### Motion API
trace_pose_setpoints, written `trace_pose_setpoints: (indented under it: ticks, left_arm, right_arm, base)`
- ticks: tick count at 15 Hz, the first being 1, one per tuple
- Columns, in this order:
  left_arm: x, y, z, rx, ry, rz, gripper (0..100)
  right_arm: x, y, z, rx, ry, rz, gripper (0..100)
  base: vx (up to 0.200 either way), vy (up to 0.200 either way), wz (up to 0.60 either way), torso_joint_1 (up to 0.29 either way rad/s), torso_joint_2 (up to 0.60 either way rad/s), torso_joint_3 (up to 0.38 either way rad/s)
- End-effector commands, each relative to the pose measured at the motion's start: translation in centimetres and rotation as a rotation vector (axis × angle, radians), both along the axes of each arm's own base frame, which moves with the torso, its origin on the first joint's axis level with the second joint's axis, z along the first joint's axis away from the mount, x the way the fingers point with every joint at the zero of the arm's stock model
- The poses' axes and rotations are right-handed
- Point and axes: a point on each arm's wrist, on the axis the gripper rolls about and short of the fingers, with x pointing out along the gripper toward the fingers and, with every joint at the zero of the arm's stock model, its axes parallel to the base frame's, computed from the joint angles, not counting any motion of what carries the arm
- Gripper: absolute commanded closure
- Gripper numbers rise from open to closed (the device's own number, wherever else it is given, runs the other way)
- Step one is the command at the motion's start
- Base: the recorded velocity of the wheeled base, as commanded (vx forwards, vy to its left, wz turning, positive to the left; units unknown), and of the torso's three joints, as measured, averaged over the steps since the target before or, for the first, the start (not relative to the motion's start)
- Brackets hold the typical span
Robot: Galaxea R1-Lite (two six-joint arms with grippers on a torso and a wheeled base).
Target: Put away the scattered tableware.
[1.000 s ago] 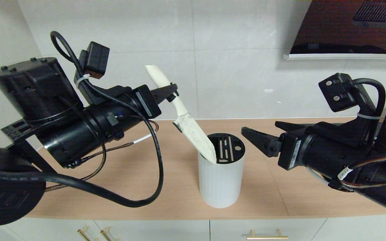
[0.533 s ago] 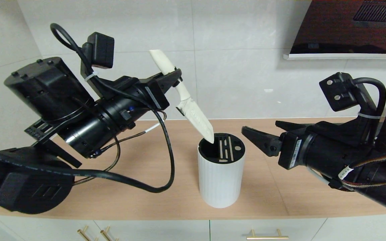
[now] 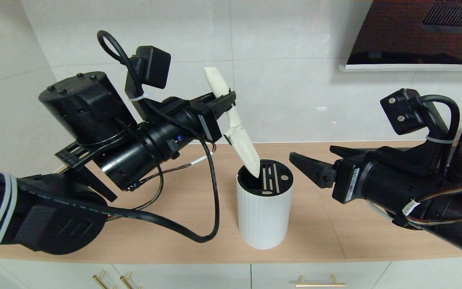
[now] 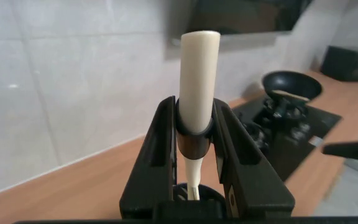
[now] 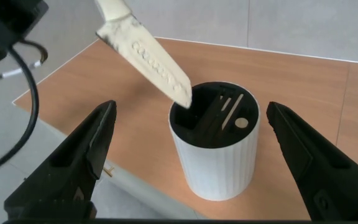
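A white knife [image 3: 237, 127] with a cream handle [image 4: 197, 93] is clamped in my left gripper [image 3: 223, 100], blade pointing down. Its tip [image 5: 182, 93] sits just at the black slotted top of the white ribbed knife holder [image 3: 264, 208], over the wide opening on the holder's left side. The holder [image 5: 216, 155] stands upright on the wooden counter [image 3: 167, 224]. My right gripper [image 3: 309, 162] hovers open just to the right of the holder's top, with the holder seen between its two fingers [image 5: 73, 162] from the wrist.
A tiled wall rises behind the counter. A dark range hood [image 3: 415, 36] hangs at the upper right. A stove with a black pan [image 4: 291, 87] lies farther along the counter. Cabinet drawers with brass handles [image 3: 319, 283] sit below the counter's front edge.
My left arm has swung right and turned the knife more upright, keeping the blade tip at about the left part of the holder's opening. The right arm has stayed put.
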Motion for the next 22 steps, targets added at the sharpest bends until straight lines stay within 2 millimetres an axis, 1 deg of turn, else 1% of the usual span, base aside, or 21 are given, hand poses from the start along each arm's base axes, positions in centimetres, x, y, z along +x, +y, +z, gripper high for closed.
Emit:
trace_pose_setpoints:
  ticks: [1,8,10,11,17,22]
  left_arm:
    - [0.1,-0.3,-0.8,0.014,0.021,-0.006,100]
    - [0.7,-1.0,-2.5,0.056,0.056,-0.007,100]
    - [1.3,-1.4,-3.6,0.081,0.075,-0.005,100]
    - [1.4,-1.4,-3.7,0.083,0.079,-0.005,100]
    - [2.0,-3.4,-6.2,0.119,0.134,-0.028,100]
    - [3.1,-4.4,-8.3,0.143,0.172,-0.016,100]
  right_arm:
    - [0.1,0.1,-0.2,-0.004,0.004,0.000,0]
    - [0.2,0.2,-0.4,-0.012,0.012,0.000,0]
    - [0.2,0.3,-0.6,-0.016,0.015,0.000,0]
    - [0.2,0.3,-0.6,-0.016,0.015,0.000,0]
    - [0.3,0.4,-0.7,-0.020,0.019,-0.002,0]
    - [0.4,0.4,-0.8,-0.024,0.022,-0.002,0]
  base:
    - [0.000,0.000,0.00,0.000,0.00,0.000]
    - [0.000,0.000,0.00,0.000,0.00,0.000]
    - [0.000,0.000,0.00,0.000,0.00,0.000]
    - [0.000,0.000,0.00,0.000,0.00,0.000]
    - [0.000,0.000,0.00,0.000,0.00,0.000]
    - [0.000,0.000,0.00,0.000,0.00,0.000]
